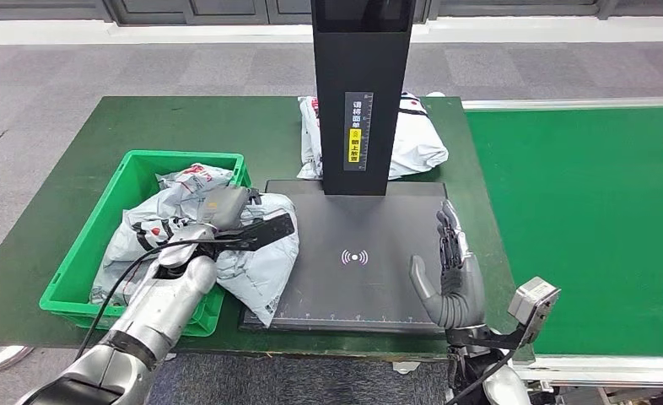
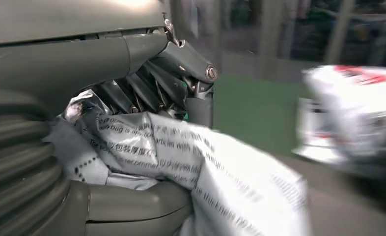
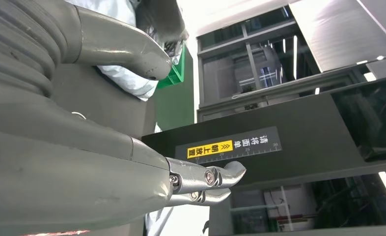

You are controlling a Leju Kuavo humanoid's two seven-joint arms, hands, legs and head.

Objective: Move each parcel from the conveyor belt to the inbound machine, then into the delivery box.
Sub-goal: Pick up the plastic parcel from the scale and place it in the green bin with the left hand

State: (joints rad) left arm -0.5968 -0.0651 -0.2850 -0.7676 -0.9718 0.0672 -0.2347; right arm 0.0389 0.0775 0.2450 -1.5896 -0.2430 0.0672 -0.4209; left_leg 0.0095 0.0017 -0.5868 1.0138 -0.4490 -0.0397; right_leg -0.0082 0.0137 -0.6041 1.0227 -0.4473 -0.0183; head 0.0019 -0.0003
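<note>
Grey parcel [image 1: 252,253] gripped in the left hand [image 1: 195,240], fingers [image 2: 132,93] and thumb closed on its crumpled end in the left wrist view. Draped from that hand across the rim of the green delivery box [image 1: 83,245] and onto the inbound machine's plate [image 1: 353,278]. Box directly beneath and just outboard of the hand. Right hand [image 1: 450,270] spread and holding nothing, upright over the plate's far side, well apart from the parcel. Probably a short carry further over the box, then release.

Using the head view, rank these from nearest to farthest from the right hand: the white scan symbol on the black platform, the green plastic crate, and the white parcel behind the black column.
Measured from the right hand:
1. White scan symbol, just to its left on the black platform.
2. White parcel, beyond it, behind the black column.
3. Green plastic crate, far across at the table's left.
</note>
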